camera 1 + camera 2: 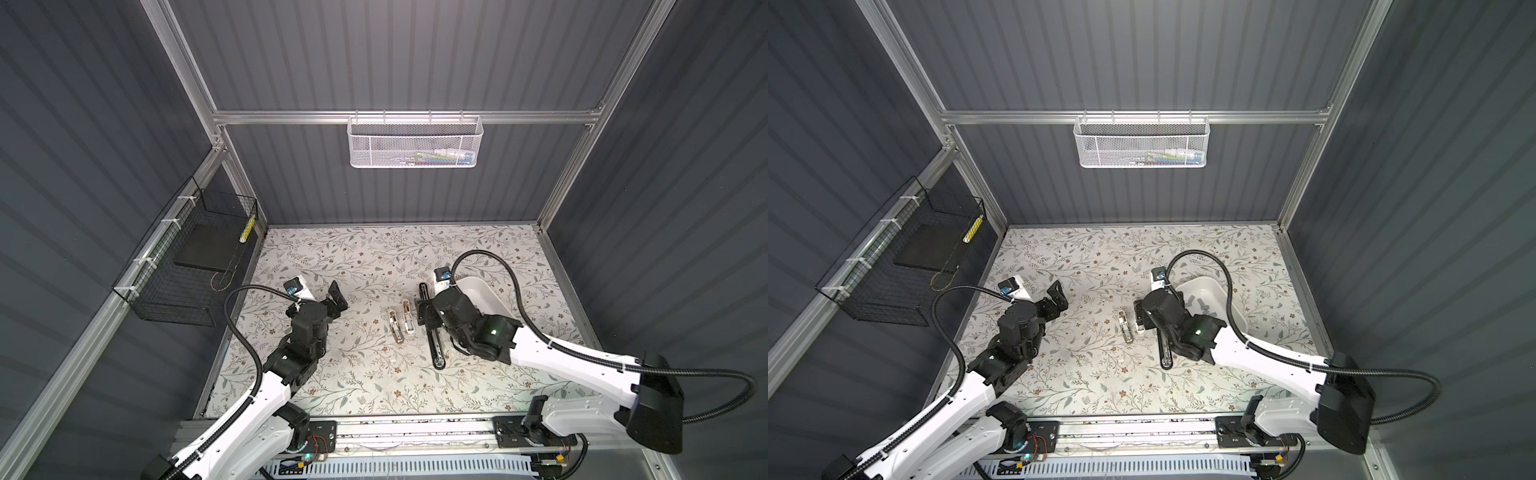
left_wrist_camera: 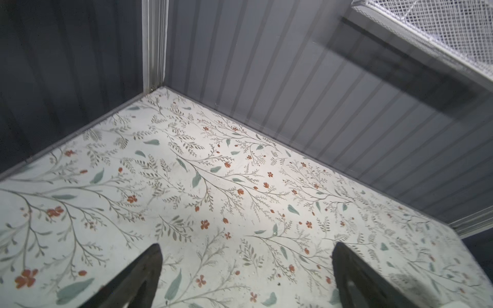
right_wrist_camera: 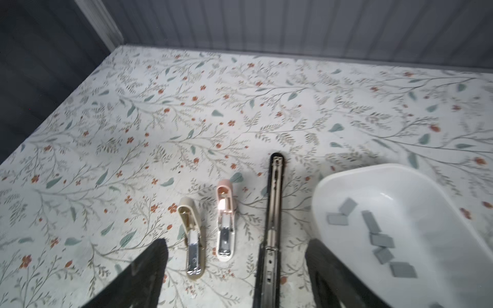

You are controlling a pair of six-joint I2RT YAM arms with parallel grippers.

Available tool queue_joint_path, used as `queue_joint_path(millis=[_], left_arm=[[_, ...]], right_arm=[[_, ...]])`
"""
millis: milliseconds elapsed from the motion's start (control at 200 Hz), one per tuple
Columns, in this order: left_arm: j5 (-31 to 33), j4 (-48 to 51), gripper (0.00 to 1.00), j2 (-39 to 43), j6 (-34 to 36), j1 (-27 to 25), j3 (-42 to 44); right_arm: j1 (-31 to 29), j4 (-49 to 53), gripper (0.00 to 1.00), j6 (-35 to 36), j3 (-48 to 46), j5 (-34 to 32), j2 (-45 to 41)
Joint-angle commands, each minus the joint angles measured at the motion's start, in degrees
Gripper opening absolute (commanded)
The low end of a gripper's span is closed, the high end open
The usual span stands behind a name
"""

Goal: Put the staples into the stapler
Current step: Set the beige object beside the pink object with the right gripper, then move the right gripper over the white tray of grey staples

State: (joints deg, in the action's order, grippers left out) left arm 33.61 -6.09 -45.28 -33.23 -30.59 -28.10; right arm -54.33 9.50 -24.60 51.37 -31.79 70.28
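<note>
The black stapler (image 1: 432, 340) (image 3: 273, 213) lies opened flat on the floral table, its metal channel facing up. Several grey staples (image 3: 373, 232) (image 1: 1200, 305) lie loose in a white tray (image 1: 492, 297) (image 3: 320, 192) just to its right. My right gripper (image 1: 424, 311) (image 3: 237, 256) hovers open over the stapler's middle, and the stapler runs between its fingers in the right wrist view with nothing gripped. My left gripper (image 1: 337, 300) (image 2: 248, 256) is open and empty above bare table at the left.
A beige small stapler (image 1: 395, 328) (image 3: 190, 234) and a pink one (image 1: 407, 318) (image 3: 225, 224) lie open just left of the black stapler. A white mesh basket (image 1: 415, 141) hangs on the back wall. A black wire basket (image 1: 187, 270) hangs at the left.
</note>
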Motion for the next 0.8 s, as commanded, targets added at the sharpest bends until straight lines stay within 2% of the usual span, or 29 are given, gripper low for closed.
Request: queue_joint_path(millis=[0, 60, 145, 245, 355, 420, 490, 560, 670, 790], left_arm=[[-12.3, -8.4, 0.99, -1.2, 5.1, 0.1, 1.5], [-16.6, -8.1, 0.99, -4.2, 13.7, 0.2, -0.1], [-14.4, -0.4, 0.99, -9.3, 19.2, 0.1, -4.3], [-15.4, 4.2, 0.99, -14.3, 25.8, 0.1, -7.1], [-14.4, -0.1, 0.99, -15.8, 27.1, 0.1, -4.0], [-14.3, -4.5, 0.99, -16.1, 27.3, 0.1, -2.0], [-14.8, -3.8, 0.99, -16.6, 27.0, 0.1, -3.4], [-16.1, -1.3, 0.99, -17.1, 26.8, 0.1, -5.6], [-17.7, -2.9, 0.99, -18.2, 27.9, 0.1, -6.0], [-15.7, -3.6, 0.99, -19.7, 29.1, 0.1, -6.5]], right_arm=[[2.3, 1.6, 0.77, 1.5, -0.9, -8.1, -2.8], [3.5, 5.1, 0.73, -0.7, -0.5, -7.1, -4.1], [5.2, 17.0, 0.7, -9.3, 1.8, -2.8, -5.8], [5.3, 22.9, 0.67, -15.2, 0.4, -0.7, -10.8], [6.0, 17.7, 0.59, -18.0, -6.2, -3.0, -14.9], [8.7, 15.5, 0.49, -19.2, -8.2, -3.5, -14.1], [14.0, 14.2, 0.39, -17.4, -8.0, 0.7, -10.5], [18.2, 16.8, 0.25, -17.4, -6.7, 3.5, -6.9], [19.9, 17.8, 0.18, -18.3, -8.7, 2.8, -3.9], [21.5, 16.0, 0.14, -18.7, -11.7, 6.6, -1.6]])
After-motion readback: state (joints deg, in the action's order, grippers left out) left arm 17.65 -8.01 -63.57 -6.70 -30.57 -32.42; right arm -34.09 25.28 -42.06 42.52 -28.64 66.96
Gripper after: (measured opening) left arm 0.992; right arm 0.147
